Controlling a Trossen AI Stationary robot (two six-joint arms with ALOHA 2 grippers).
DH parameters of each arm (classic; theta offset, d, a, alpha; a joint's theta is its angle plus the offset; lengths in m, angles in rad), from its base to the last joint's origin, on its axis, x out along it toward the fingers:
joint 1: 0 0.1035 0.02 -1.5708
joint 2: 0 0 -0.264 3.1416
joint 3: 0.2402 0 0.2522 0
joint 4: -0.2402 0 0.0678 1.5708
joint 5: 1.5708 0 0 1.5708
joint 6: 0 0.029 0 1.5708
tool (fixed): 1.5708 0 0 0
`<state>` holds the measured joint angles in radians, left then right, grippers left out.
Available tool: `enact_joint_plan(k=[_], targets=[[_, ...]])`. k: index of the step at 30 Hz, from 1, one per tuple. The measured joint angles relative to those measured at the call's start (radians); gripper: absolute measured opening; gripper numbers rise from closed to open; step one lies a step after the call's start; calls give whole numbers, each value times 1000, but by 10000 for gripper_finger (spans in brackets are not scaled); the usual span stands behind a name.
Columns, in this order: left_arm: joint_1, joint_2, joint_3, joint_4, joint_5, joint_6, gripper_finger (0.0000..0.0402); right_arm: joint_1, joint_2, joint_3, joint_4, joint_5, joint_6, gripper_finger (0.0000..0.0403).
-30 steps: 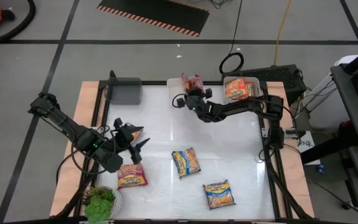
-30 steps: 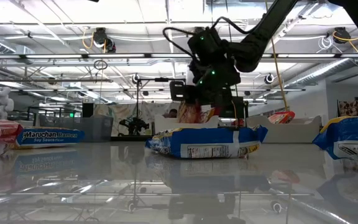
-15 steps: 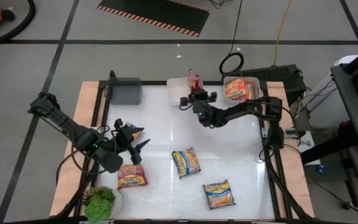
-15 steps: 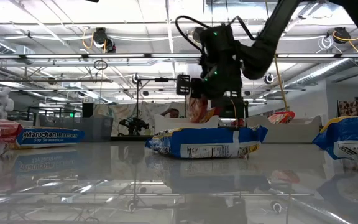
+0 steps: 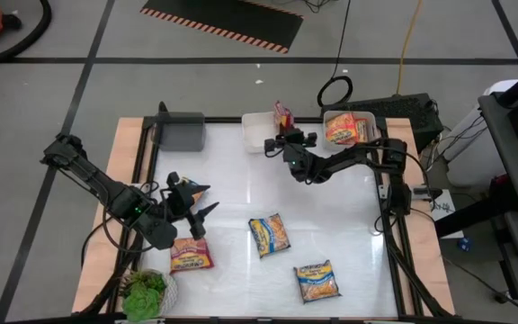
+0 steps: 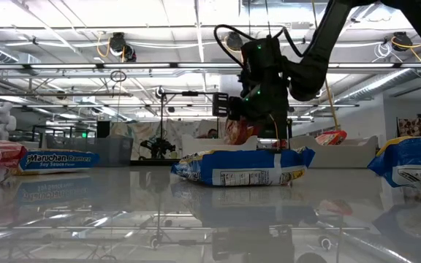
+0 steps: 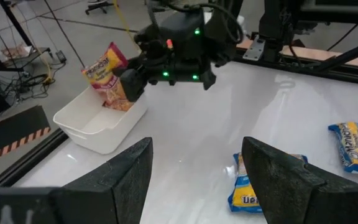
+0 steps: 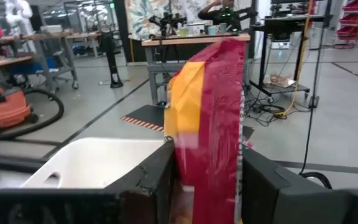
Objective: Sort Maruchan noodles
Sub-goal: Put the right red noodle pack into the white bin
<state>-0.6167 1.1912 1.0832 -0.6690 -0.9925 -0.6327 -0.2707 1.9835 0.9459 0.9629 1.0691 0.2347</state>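
Observation:
My right gripper (image 5: 285, 136) reaches toward the far edge and is shut on a red-and-yellow noodle packet (image 5: 282, 115), which it holds over the right end of the white bin (image 5: 257, 131). The left wrist view shows that packet (image 7: 109, 73) above the bin (image 7: 98, 123). My left gripper (image 5: 193, 203) waits open at the table's left, touching nothing. A red packet (image 5: 190, 255) and two blue-and-yellow packets (image 5: 270, 234) (image 5: 317, 281) lie flat on the table. An orange packet (image 5: 342, 131) lies in the far right bin. My right gripper pinches the red packet's near end (image 8: 209, 163) between its two fingers (image 8: 156, 176). It comes roughly level from the near side. The packet stands on edge beyond the fingers, lifted over the white bin (image 8: 92, 163). I cannot tell whether its lower edge touches the bin.
A grey bin (image 5: 180, 133) stands at the far left of the table. A green leafy plant (image 5: 144, 292) sits at the near left corner. In the low view a blue-and-yellow packet (image 6: 243, 166) lies in front of the right arm.
My right gripper has moved a little toward the table's right and far edge and has turned its wrist. The red packet showed broad from above and now stands edge-on over the white bin. The left arm has kept still.

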Motion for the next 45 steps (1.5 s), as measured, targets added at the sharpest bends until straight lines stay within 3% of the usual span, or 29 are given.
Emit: enact_joint_plan(k=[9,13,17,21,25,28,32,37,45], targets=[[0,0,0,30,0,34,253,0,-1,0,5,-33,13,163],[0,0,0,30,14,35,253,9,-51,0,-62,-119,-8,181],[0,0,0,29,24,35,253,10,-175,2,-313,-260,120,191],[0,0,0,29,25,34,253,-40,-301,58,-672,-445,236,193],[0,0,0,29,25,34,253,-112,-368,151,-975,-580,273,193],[0,0,0,30,26,34,253,-158,-389,209,-1092,-692,278,193],[0,0,0,32,26,49,253,-206,-383,328,-1194,-841,274,193],[19,0,0,36,26,96,253,-247,-259,575,-1404,-968,259,193],[79,0,0,47,27,141,253,-260,21,1031,-1745,-997,223,193]])
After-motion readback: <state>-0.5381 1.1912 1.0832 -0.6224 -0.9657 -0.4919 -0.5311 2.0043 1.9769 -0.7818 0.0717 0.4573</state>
